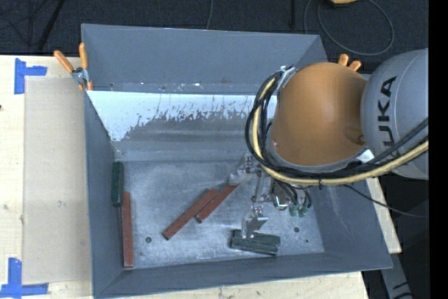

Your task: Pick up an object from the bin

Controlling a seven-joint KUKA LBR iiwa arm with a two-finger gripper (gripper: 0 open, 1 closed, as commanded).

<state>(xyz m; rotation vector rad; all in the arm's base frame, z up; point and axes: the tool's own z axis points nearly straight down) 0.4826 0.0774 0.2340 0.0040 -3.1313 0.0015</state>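
1. Grey metal bin, floor mostly bare. The arm comes in from 3 o'clock, its orange wrist cover and cable loops hanging over the floor's 2 o'clock quarter.
2. The gripper sits low at about 5 o'clock on the floor, directly above two dark green flat blocks lying side by side close to the front wall. I cannot tell whether it touches the blocks or is just clear of them.
3. I cannot tell whether the gripper is spread or closed, because linkage and wires clutter it. Nothing is visibly clamped.
4. My read on progress: the arm is placed over the blocks, and the grasp and lift are both left to do. The blocks lie flat on the floor.
5. Two reddish-brown sticks lie near the centre, side by side on a slant from 8 toward 2 o'clock. Their upper ends are near the gripper's linkage.
6. Against the wall at 9 o'clock is a dark green stick. A brown stick runs on from it toward 7 o'clock. Both are well apart from the gripper.
7. Nothing lies on the blocks. They lie right against each other, with the sloping front wall at 6 o'clock close by.
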